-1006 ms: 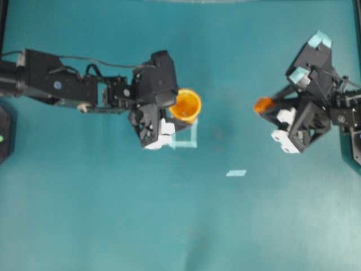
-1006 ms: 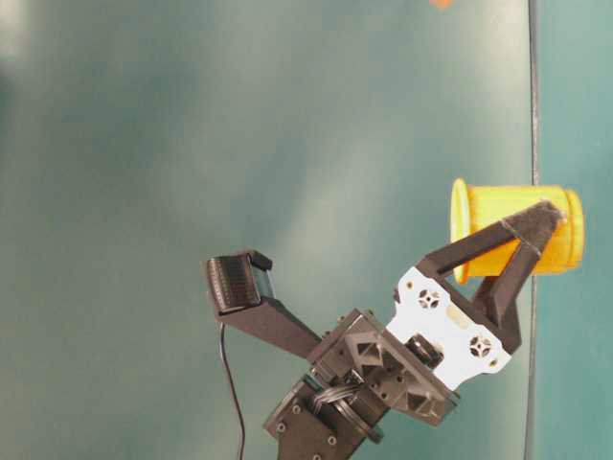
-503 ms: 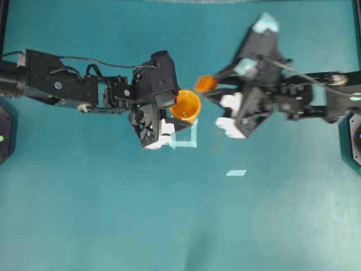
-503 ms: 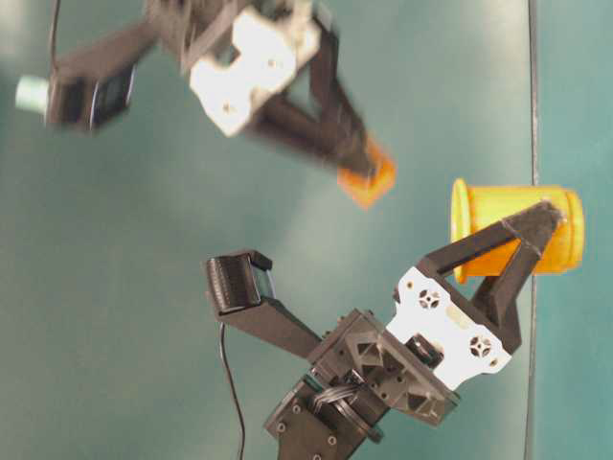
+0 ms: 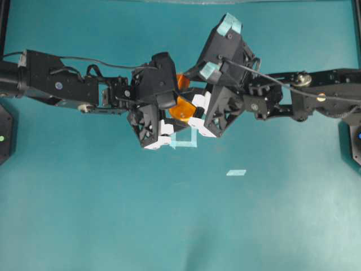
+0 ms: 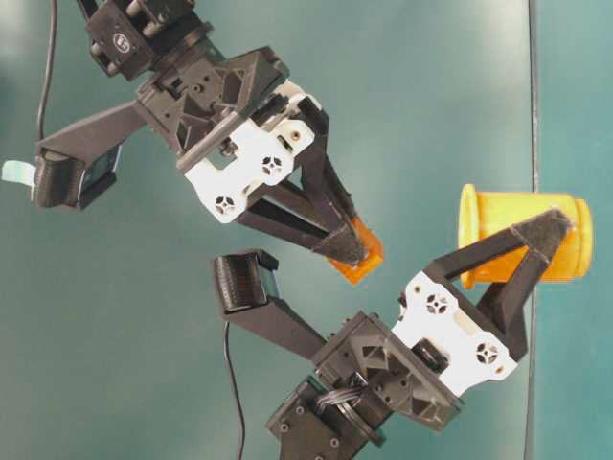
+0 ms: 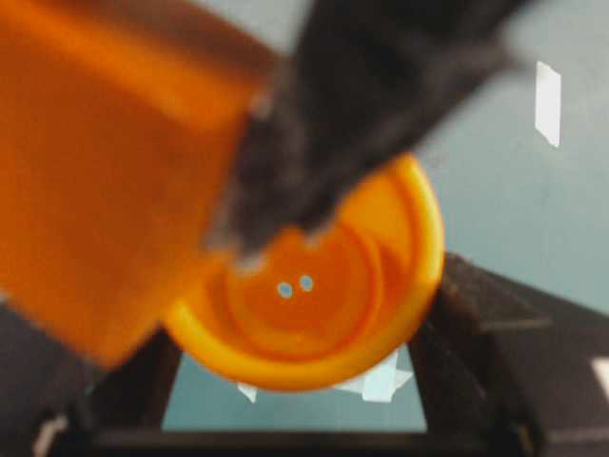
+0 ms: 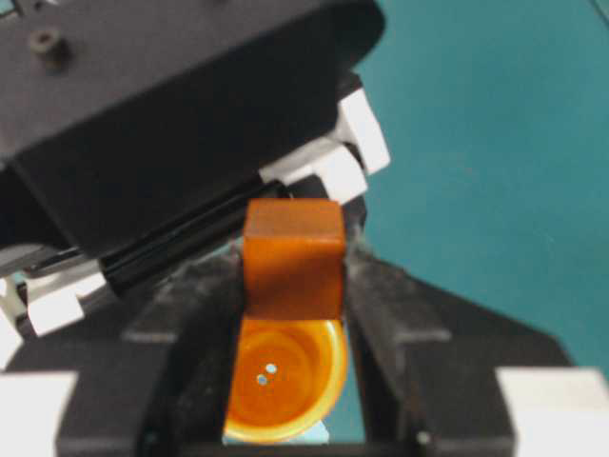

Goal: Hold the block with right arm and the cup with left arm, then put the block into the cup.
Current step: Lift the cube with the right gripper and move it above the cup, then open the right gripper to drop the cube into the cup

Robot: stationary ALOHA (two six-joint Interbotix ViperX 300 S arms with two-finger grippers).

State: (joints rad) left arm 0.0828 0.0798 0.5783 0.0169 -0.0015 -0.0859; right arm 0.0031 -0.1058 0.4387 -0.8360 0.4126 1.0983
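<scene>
— While the right gripper (image 6: 352, 257) sits over the middle of the table, what is it holding?

— I see its two black fingers clamped on the block (image 8: 291, 257), one on each side. The block sits right at the fingertips, just above the cup's open mouth and not yet inside it.

— And your left gripper (image 6: 536, 244)?

— Its fingers are closed around the cup (image 6: 522, 237), one on each side of the wall, holding it clear of the table. From the left wrist camera I look straight into the cup and see its darker orange bottom, with the block blurred and large in front of the rim.

— How do the arms lie from above?

— The left arm (image 5: 67, 87) comes in from the left, the right arm (image 5: 304, 101) with its blue tape patches from the right; the two grippers meet at the cup. A pale tape square (image 5: 189, 141) lies on the green table (image 5: 180, 226) just below them, and a small tape strip (image 5: 236, 173) farther off.
</scene>
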